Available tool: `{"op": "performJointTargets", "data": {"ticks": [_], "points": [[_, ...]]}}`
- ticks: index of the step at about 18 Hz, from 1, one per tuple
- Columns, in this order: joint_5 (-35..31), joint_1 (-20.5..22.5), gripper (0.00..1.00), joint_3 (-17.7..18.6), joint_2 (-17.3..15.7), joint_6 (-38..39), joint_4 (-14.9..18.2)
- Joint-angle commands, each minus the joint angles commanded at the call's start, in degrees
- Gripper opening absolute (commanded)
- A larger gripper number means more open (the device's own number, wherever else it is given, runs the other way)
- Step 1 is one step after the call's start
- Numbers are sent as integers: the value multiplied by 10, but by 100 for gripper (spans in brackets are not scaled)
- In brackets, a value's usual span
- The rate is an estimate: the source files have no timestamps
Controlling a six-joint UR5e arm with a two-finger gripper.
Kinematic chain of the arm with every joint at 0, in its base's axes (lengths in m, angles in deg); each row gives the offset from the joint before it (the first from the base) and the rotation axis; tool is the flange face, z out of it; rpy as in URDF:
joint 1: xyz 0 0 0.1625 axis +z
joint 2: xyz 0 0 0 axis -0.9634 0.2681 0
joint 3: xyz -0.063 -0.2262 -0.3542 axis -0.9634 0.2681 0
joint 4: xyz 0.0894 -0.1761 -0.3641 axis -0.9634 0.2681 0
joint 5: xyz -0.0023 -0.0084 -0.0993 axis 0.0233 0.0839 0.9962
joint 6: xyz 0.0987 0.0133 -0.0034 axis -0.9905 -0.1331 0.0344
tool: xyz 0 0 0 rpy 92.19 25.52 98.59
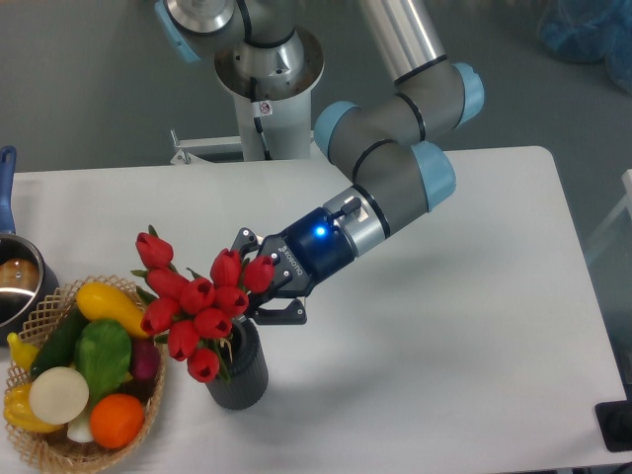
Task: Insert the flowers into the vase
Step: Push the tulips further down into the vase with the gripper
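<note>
Gripper (pixel 259 286) clamped on the flowers (pixel 197 305), fingers (pixel 281 314) closed around the upper stems just behind the red buds. Bunch tilted left, buds spreading beyond the vase (pixel 240 366) mouth, stems reaching down into the opening. Vase upright on the white table (pixel 444 336), directly below and slightly left of the jaws. Blue light lit on the wrist. Wicker basket (pixel 59 444) of fruit and vegetables just left of the vase; metal pot (pixel 15 286) at the left edge.
</note>
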Motion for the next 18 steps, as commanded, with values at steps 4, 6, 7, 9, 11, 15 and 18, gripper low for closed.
{"op": "performJointTargets", "data": {"ticks": [4, 6, 7, 9, 11, 15, 18], "points": [[-7, 0, 9, 2, 8, -1, 0], [-8, 0, 10, 2, 9, -4, 0], [-7, 0, 13, 3, 9, -5, 0], [-11, 0, 16, 6, 9, -5, 0], [-11, 0, 15, 17, 10, -20, 0], [-11, 0, 15, 38, 10, -54, 0], [-12, 0, 16, 41, 10, -55, 0]]}}
